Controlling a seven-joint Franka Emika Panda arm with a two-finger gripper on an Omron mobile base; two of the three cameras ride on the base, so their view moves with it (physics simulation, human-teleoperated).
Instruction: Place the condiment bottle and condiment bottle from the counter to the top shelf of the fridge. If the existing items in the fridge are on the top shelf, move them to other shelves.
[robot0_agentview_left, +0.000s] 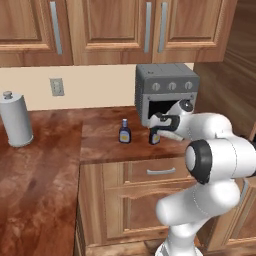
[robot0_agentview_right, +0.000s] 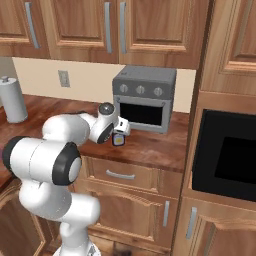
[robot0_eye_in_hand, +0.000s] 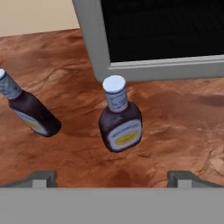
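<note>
Two dark condiment bottles with pale labels stand on the reddish-brown counter (robot0_agentview_left: 100, 135) in front of a grey toaster oven. The left bottle (robot0_agentview_left: 124, 132) (robot0_eye_in_hand: 30, 114) stands free. The right bottle (robot0_agentview_left: 154, 137) (robot0_agentview_right: 118, 140) (robot0_eye_in_hand: 120, 126) stands just ahead of my gripper (robot0_agentview_left: 156, 128) (robot0_agentview_right: 119, 133) (robot0_eye_in_hand: 113, 177), centred between the fingers. The gripper is open, its two fingertips (robot0_eye_in_hand: 43, 177) spread wide on the near side of the bottle and not touching it. The fridge is out of view.
The grey toaster oven (robot0_agentview_left: 166, 92) (robot0_agentview_right: 145, 97) stands right behind the bottles. A paper towel roll (robot0_agentview_left: 15, 120) (robot0_agentview_right: 12, 100) is at the far left of the counter. A black built-in oven (robot0_agentview_right: 225, 155) sits in the tall cabinet on the right. Wooden cabinets hang overhead.
</note>
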